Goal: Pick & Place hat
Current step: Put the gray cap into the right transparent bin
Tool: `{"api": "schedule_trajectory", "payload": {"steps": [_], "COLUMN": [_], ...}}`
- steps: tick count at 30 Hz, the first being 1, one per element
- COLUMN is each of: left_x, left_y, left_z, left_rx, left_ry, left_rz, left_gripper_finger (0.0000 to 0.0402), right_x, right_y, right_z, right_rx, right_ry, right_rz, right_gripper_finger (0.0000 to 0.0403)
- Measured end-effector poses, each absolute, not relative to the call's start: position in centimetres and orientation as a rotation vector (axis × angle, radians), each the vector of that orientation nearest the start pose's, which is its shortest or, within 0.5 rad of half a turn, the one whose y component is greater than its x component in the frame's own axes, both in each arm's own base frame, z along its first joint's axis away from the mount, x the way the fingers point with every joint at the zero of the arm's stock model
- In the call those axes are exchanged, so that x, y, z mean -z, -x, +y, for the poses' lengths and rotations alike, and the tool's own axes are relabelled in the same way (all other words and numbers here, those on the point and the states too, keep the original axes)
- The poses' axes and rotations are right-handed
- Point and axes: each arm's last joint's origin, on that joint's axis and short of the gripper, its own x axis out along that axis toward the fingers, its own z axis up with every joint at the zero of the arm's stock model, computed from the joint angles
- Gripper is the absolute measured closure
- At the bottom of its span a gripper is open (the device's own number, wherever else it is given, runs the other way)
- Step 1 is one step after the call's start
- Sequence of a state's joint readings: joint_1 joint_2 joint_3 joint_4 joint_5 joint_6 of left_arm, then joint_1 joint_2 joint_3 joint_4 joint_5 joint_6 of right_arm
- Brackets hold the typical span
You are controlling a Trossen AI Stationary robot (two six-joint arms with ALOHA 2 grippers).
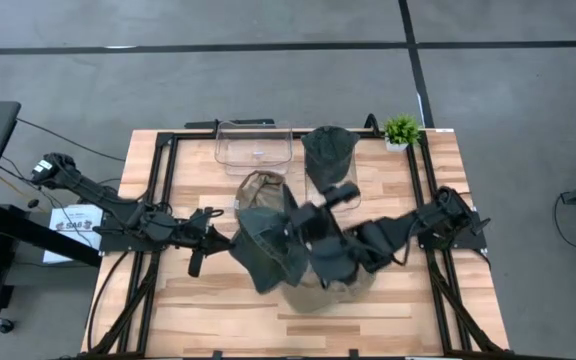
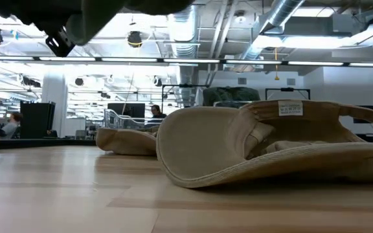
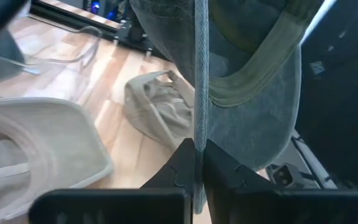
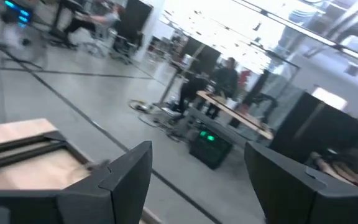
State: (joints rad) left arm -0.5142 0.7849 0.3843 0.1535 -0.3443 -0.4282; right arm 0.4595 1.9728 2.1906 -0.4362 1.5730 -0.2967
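Wooden planks make up the tabletop point(image 1: 218, 310), ringed by grey concrete floor. At its middle the dark green hat point(image 1: 268, 245) hangs lifted off the wood, its brim pinched edge-on in the left claw point(image 3: 197, 163), whose fingers point(image 3: 222, 174) are pressed together on the fabric. Under and just beyond that claw lies a tan hat point(image 1: 328, 290) (crown up-turned, a white label showing inside it in the low view), and a second tan hat point(image 1: 260, 186) rests on the far side of the claw, near a clear plastic bin point(image 1: 254, 146). Another dark hat point(image 1: 329, 148) sits beside that bin, with a small potted plant point(image 1: 401, 130) at the far corner. The right claw point(image 4: 197, 171) is held above the tabletop's middle, pointing out at the room, its fingers spread apart with nothing between them.
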Motion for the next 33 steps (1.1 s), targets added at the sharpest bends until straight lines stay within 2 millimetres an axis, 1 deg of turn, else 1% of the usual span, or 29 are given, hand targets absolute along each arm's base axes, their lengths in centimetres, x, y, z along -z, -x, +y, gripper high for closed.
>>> {"api": "schedule_trajectory", "payload": {"steps": [4,8,12,14,18,21,26,30,33], "left_x": [-22.8,-22.8,-22.9,-22.9,-23.1,-23.4,-23.7,-23.6,-23.3], "left_y": [-15.4,-15.4,-15.4,-15.4,-15.7,-15.9,-16.1,-16.2,-16.3], "left_z": [-8.1,-8.2,-8.1,-8.0,-7.6,-7.2,-6.9,-7.1,-7.3], "left_rx": [0.123,0.103,0.072,0.039,0.004,-0.018,-0.027,0.011,0.028], "left_ry": [0.322,0.318,0.316,0.31,0.302,0.315,0.333,0.338,0.335], "left_rz": [0.244,0.235,0.218,0.208,0.181,0.157,0.126,0.141,0.157], "left_gripper_finger": [0.038,0.0389,0.0381,0.0379,0.0386,0.0388,0.0378,0.0388,0.0387], "right_x": [-43.9,-42.2,-39.6,-38.7,-36.5,-34.8,-32.3,-31.8,-31.7], "right_y": [-39.4,-39.6,-39.7,-39.6,-39.8,-40.1,-40.4,-40.6,-40.8], "right_z": [14.0,13.5,13.9,14.3,14.6,14.2,13.1,12.3,11.5], "right_rx": [1.123,1.116,1.082,1.07,1.04,1.042,1.061,1.097,1.114], "right_ry": [0.533,0.642,0.629,0.615,0.558,0.54,0.523,0.532,0.534], "right_rz": [0.349,0.427,0.423,0.414,0.396,0.401,0.417,0.42,0.43], "right_gripper_finger": [0.0155,0.0155,0.0155,0.0155,0.0155,0.0155,0.0155,0.0155,0.0155]}}
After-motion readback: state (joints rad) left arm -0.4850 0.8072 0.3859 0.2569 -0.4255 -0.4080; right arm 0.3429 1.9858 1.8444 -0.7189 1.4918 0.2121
